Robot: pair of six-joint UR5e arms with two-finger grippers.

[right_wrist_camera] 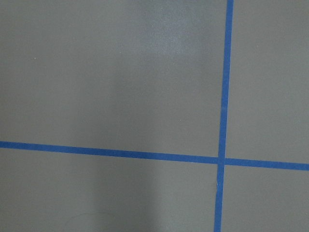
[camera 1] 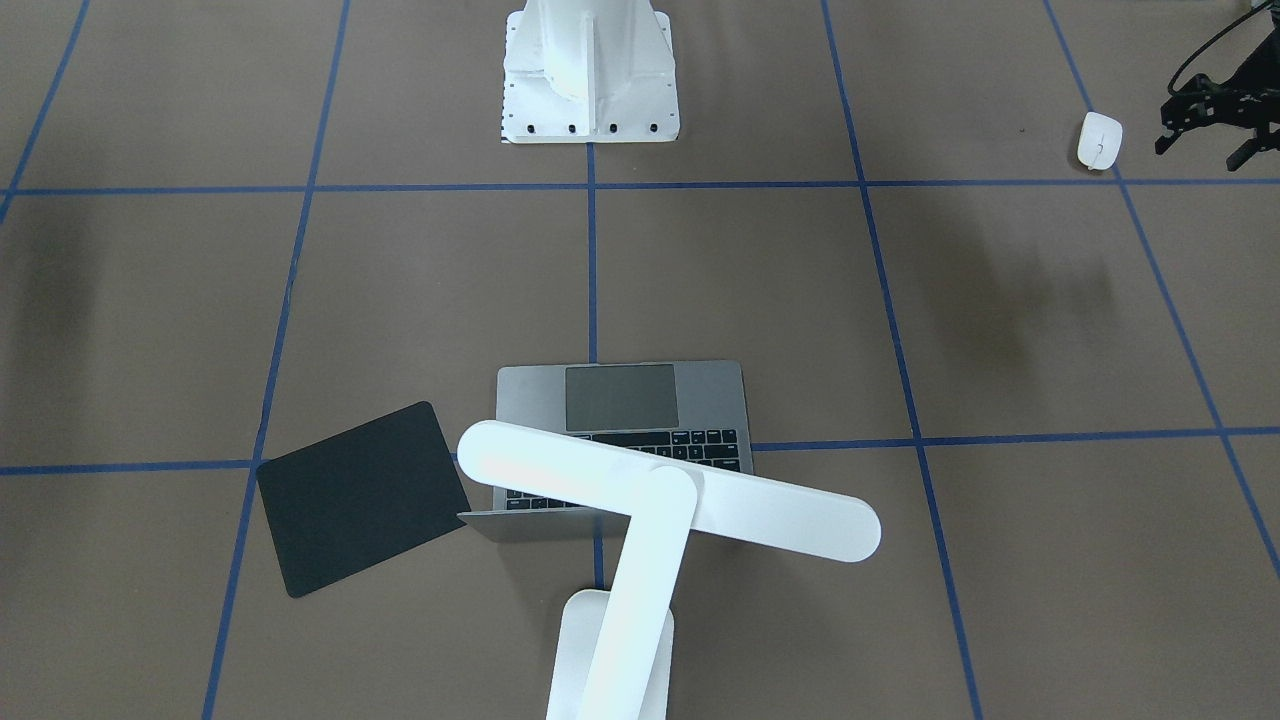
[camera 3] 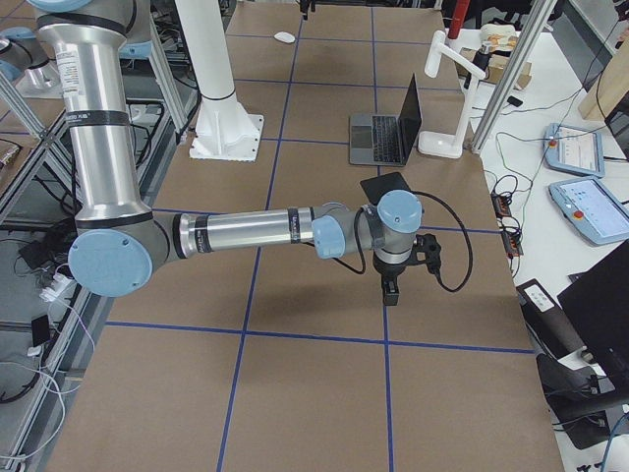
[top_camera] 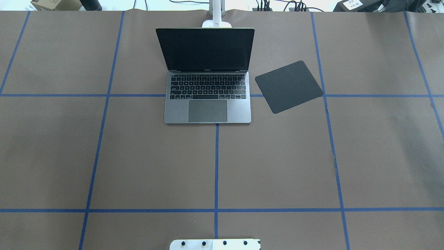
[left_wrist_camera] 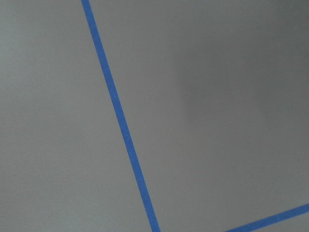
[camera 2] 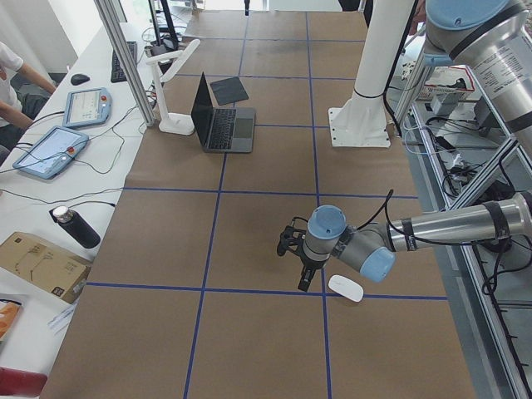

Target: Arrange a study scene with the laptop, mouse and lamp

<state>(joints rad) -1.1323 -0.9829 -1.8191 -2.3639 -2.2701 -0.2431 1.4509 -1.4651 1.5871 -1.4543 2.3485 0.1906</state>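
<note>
Grey laptop (top_camera: 207, 86), white mouse (camera 1: 1099, 140), white lamp (camera 1: 660, 495), black mat (top_camera: 289, 86)

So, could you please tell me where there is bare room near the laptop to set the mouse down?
The black mat right of the laptop is bare; so is the table in front. Behind, the lamp crowds it.

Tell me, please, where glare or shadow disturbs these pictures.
Exterior front-facing view: the lamp is washed out to a flat white, and soft dark shadows lie on the table at both sides. Right wrist view: a pale sheen near the top edge. Left wrist view: a dim shadow over the right half.
</note>
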